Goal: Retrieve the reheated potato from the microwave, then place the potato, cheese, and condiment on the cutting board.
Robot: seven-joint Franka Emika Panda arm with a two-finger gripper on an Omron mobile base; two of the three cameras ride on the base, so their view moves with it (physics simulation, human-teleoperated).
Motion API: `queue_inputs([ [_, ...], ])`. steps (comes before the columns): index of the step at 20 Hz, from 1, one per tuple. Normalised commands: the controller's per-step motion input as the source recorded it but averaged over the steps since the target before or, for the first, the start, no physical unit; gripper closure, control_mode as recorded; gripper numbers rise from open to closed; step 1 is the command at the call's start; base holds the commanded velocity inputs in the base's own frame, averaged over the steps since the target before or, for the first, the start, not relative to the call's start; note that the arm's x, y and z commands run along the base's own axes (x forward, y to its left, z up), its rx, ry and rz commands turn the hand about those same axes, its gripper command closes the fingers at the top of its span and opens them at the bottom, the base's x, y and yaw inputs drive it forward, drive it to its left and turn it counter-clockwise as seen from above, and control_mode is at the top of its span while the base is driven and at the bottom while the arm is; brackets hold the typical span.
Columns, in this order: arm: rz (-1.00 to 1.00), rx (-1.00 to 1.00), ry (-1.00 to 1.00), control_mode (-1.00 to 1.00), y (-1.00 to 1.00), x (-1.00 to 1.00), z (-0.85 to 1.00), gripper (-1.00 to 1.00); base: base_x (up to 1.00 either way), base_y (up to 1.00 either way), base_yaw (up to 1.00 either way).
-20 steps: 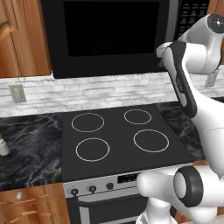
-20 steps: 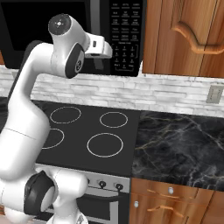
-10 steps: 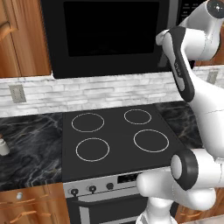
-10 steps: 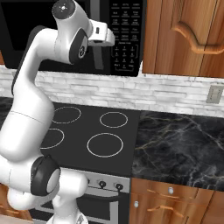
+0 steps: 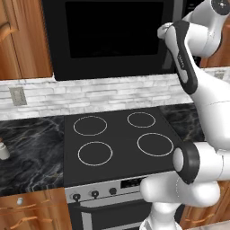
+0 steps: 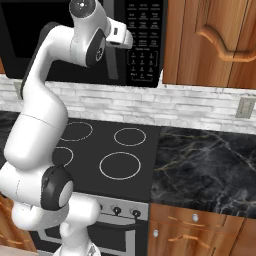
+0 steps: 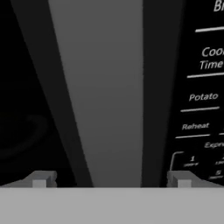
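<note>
Small pale jar (image 5: 3, 150) at far left on the black marble bench (image 5: 31, 152). Four-ring black cooktop (image 5: 119, 139) at centre. Microwave (image 5: 108, 38) above it, door shut, contents not discernible. Arm raised to the microwave's right side. Hand view: grey vertical door handle (image 7: 100, 87) between the fingers (image 7: 41, 178), set wide apart, gripping nothing; button panel (image 7: 203, 109) just right.

Two base views looking down at the same stove (image 5: 119, 137) and microwave (image 5: 108, 36) from either side; hand view very near the microwave's handle (image 7: 98, 87).
</note>
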Motion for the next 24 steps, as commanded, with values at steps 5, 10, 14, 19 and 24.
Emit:
queue_inputs([
  [5, 0.00, 0.08, -0.13, -1.00, 0.06, 0.32, 0.00, -1.00, 0.00, 0.00, 0.00],
  [10, 0.00, 0.04, -0.11, -1.00, 0.14, 0.38, -0.05, -1.00, 0.00, 0.00, 0.00],
  [14, 0.00, 0.03, -0.02, -1.00, 0.13, 0.48, -0.06, 1.00, 0.00, 0.00, 0.00],
  [19, 0.01, 0.03, 0.01, -1.00, 0.12, 0.39, 0.00, 1.00, 0.00, 0.00, 0.00],
  [24, 0.09, 0.10, 0.02, -1.00, 0.36, 0.00, -0.03, 1.00, 0.00, 0.00, 0.00],
])
